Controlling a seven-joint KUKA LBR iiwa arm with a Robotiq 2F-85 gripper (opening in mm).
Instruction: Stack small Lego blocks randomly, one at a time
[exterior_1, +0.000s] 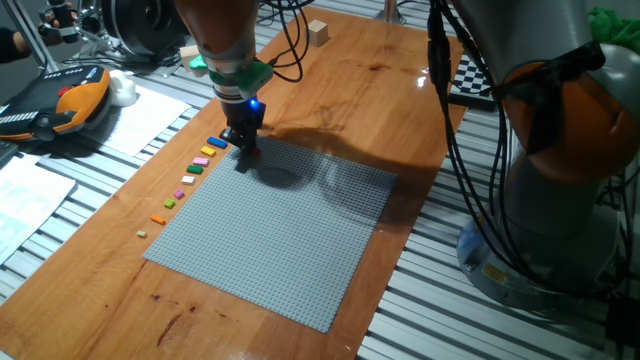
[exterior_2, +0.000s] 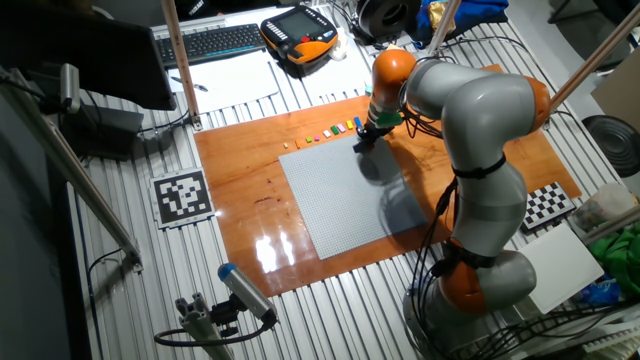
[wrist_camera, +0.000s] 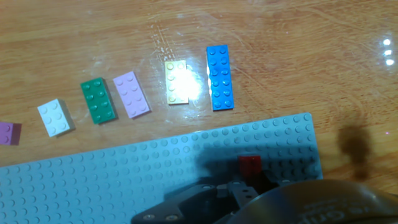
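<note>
My gripper (exterior_1: 244, 155) is down at the far left corner of the grey baseplate (exterior_1: 290, 230). In the hand view the gripper (wrist_camera: 245, 182) looks shut on a small red brick (wrist_camera: 250, 165) that rests on the baseplate (wrist_camera: 124, 174) near its corner. A row of loose small bricks lies on the wood beside the plate: blue (wrist_camera: 219, 77), yellow (wrist_camera: 176, 81), pink (wrist_camera: 132, 94), green (wrist_camera: 99, 100), white (wrist_camera: 54, 117) and purple (wrist_camera: 9, 133). The row (exterior_1: 195, 168) runs on to an orange brick (exterior_1: 157, 218) and a tan one (exterior_1: 142, 234). The other fixed view shows the gripper (exterior_2: 362, 140) at the same corner.
A wooden cube (exterior_1: 318, 33) sits at the far edge of the wooden board. A teach pendant (exterior_1: 60, 100) and papers lie to the left. A checkerboard (exterior_1: 470, 75) lies at the right edge, next to the arm's base (exterior_1: 560, 150). A marker tag (exterior_2: 181, 196) lies beside the board.
</note>
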